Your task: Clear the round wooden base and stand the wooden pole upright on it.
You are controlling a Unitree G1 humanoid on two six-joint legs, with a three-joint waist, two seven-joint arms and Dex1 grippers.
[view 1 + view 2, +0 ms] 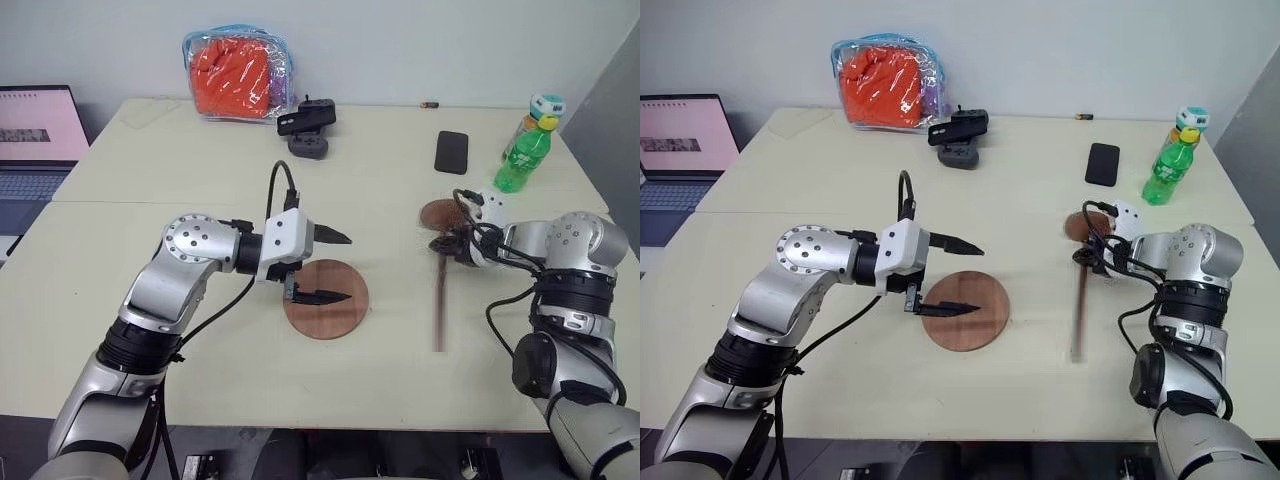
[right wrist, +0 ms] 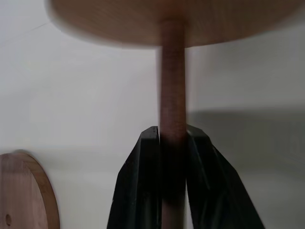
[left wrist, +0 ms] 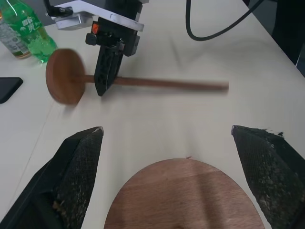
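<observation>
- The left gripper (image 1: pixel 335 268) hovers well above the round wooden base (image 1: pixel 328 302), its two black fingers spread wide, one over the disc's far edge and one over its middle. It holds nothing.
- The round wooden base lies flat on the table (image 1: pixel 200 370) near the front centre. Nothing rests on it, so the clearing step appears complete; the left wrist view shows bare wood between the open fingers.
- The spread fingers over the base suggest readiness to steady the disc while the pole is brought across.
- The right gripper (image 1: pixel 447 246) is pinched on the wooden pole (image 1: pixel 439 300) close to its disc end. The right wrist view shows both fingers pressed against the rod just below the fixed disc.
- The wooden pole lies roughly flat on the table, well apart from the base on its right, disc end away from the robot.
- Gripping near the disc probably keeps the heavy end controlled when the pole is tipped upright.
- A green bottle (image 1: pixel 524 150) and a black phone (image 1: pixel 452 151) stand beyond the pole, near the likely lifting path.
</observation>
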